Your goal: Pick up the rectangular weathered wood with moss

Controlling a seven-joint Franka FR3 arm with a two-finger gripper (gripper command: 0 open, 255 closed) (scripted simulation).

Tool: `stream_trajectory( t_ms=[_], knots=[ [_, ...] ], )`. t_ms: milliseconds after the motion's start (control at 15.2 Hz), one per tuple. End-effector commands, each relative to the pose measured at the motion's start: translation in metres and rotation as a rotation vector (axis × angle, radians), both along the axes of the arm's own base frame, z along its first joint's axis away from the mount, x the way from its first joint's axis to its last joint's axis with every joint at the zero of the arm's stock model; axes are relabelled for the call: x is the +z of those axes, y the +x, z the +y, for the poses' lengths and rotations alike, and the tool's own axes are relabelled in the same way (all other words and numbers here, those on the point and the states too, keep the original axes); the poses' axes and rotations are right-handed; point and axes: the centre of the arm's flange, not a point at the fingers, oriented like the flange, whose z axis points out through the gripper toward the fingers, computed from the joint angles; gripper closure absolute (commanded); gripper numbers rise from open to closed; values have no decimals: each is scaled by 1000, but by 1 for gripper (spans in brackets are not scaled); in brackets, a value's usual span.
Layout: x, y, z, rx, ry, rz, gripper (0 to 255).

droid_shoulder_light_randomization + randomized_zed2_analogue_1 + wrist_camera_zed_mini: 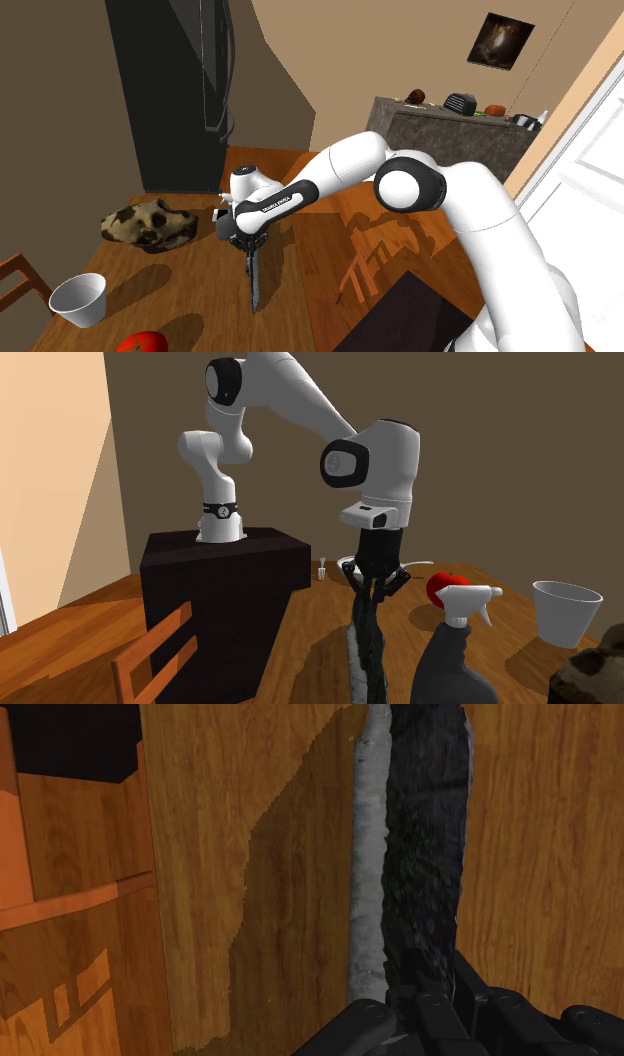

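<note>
We grip the wood (254, 285) by its top end, gripper (250, 243) clenched tight, so it hangs straight down over the table (310, 262).

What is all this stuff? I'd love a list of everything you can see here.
plank: one, dark with a pale grey edge, hanging from the end effector over the table
table: one, brown wood, under everything
cup: one, white, at the shoulder view's lower left
round fruit: one, red, beside the cup
lumpy rock-like thing: one, tan and dark brown, on the table
spray bottle: one, dark with a white head, near the second exterior view's camera
chairs: two, orange-brown, one beside the stand and one across the table
stand: one, dark box
arm: one, white with dark joints
end effector: one, black, shut on the plank
</note>
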Motion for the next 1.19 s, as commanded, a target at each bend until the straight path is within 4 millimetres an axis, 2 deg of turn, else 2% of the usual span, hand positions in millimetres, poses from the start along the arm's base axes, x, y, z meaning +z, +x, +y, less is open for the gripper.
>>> stream_trajectory(
  t_ms=[0,990,1122],
  knots=[
    [0,1,0,0,1,-1,255],
    [79,1,0,0,1,-1,255],
    [80,1,0,0,1,-1,255]
  ],
)
